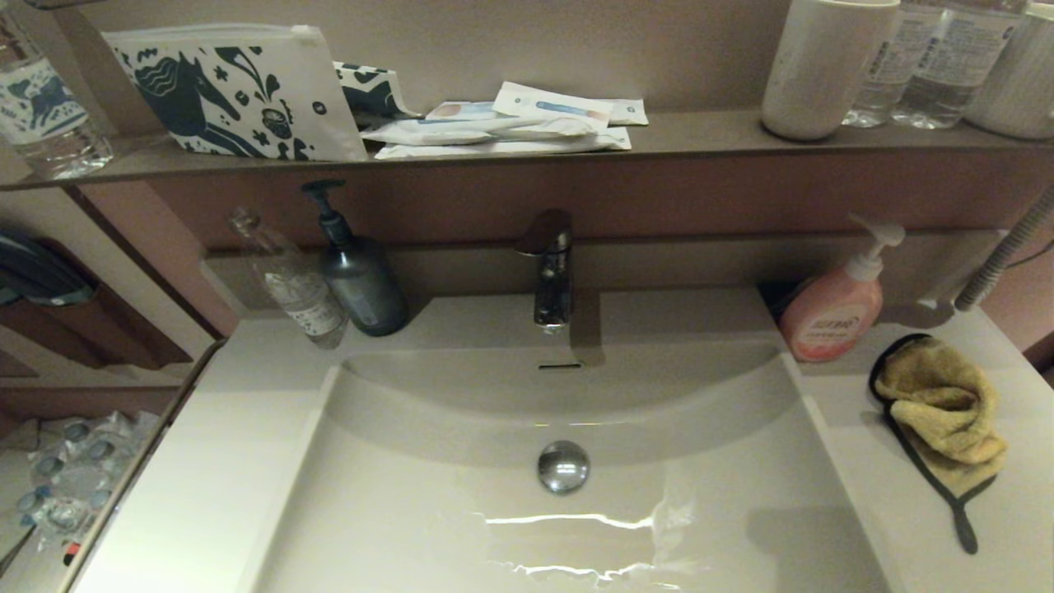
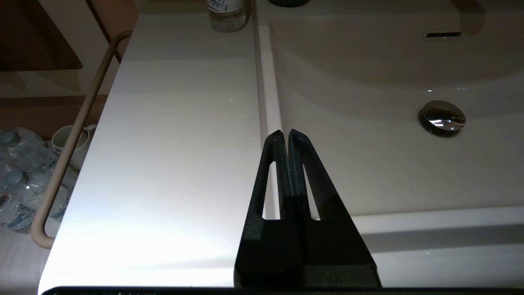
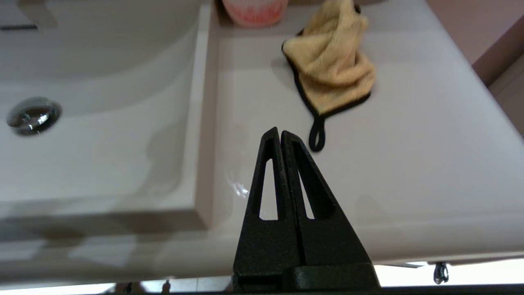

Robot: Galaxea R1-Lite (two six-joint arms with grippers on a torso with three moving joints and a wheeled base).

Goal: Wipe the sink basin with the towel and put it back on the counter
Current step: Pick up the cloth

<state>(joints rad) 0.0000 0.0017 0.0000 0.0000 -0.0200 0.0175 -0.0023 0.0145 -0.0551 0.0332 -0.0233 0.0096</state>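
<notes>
Your right gripper (image 3: 280, 135) has its jaws pressed together, empty; the mustard towel (image 3: 331, 65) lies crumpled on the counter (image 3: 409, 164) just ahead. Soft, light: pinch its bunched middle.

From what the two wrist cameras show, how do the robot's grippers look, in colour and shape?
Both look the same. The left gripper and the right gripper are matte black with a fine grainy surface. Each has two long fingers that taper from a wide, blocky base to a narrow tip, and each finger has a long slot cut through it. No cables, markings or labels show, and the arms themselves are out of view.
</notes>
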